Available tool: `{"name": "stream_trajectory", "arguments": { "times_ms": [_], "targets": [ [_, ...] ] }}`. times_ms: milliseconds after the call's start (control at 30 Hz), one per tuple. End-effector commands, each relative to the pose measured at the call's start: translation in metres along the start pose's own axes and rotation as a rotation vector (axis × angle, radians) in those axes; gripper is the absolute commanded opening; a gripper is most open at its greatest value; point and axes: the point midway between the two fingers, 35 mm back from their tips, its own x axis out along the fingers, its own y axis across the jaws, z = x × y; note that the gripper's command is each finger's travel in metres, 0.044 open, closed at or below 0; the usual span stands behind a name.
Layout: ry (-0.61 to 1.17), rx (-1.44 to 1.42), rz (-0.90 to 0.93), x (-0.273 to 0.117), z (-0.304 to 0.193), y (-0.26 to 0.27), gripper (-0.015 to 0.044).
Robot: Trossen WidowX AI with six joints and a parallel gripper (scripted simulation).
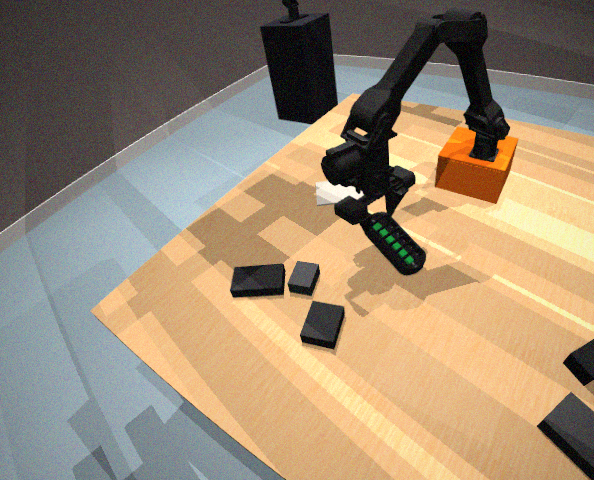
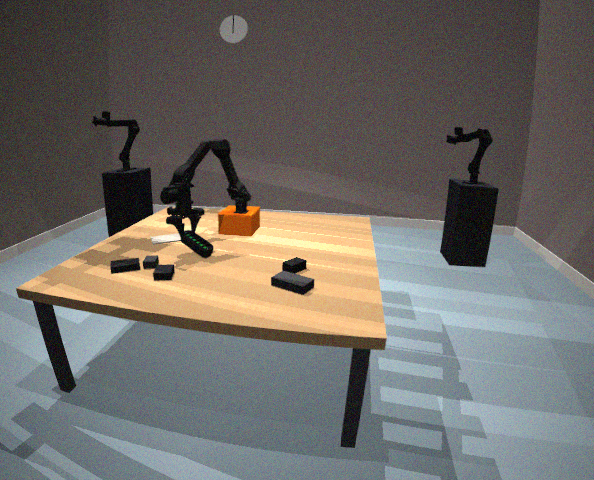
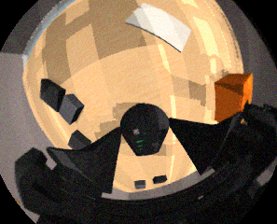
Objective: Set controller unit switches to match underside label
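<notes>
The dark grey controller unit (image 1: 394,243) (image 2: 197,243) (image 3: 145,126) is tilted steeply, its upper end between my fingers and its lower end down at the bench (image 1: 442,361). Its row of switches shows green in the top view. In the wrist view I see it end-on, and only a speck of green shows. My gripper (image 1: 372,209) (image 2: 186,227) (image 3: 145,125) is shut on the unit's upper end. The underside label is not visible in any view. I cannot tell if the lower end touches the wood.
An orange block (image 1: 470,170) (image 2: 239,221) (image 3: 233,96) bears the arm's base. A white sheet (image 1: 331,193) (image 2: 165,238) (image 3: 159,25) lies behind the gripper. Three dark modules (image 1: 257,279) (image 1: 303,276) (image 1: 322,323) lie to the front left, two more (image 1: 592,359) (image 1: 581,434) at the right.
</notes>
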Motion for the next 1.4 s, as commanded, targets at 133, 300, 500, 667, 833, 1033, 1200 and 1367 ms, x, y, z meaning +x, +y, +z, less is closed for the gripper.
{"name": "stream_trajectory", "arguments": {
  "times_ms": [133,300,500,667,833,1033,1200,1367],
  "targets": [
    [-0.012,0.001,0.011,-0.007,-0.004,0.002,0.0335],
    [-0.019,0.001,0.011,-0.010,-0.008,0.002,0.0335],
    [-0.028,0.001,0.011,-0.013,-0.012,0.002,0.0335],
    [-0.036,0.001,0.011,-0.016,-0.015,0.002,0.0335],
    [-0.045,0.001,0.011,-0.018,-0.018,0.002,0.0335],
    [-0.055,0.001,0.011,-0.020,-0.022,0.002,0.0335],
    [-0.064,0.001,0.011,-0.022,-0.025,0.002,0.0335],
    [-0.072,0.001,0.011,-0.024,-0.028,0.002,0.0335]
  ]
}}
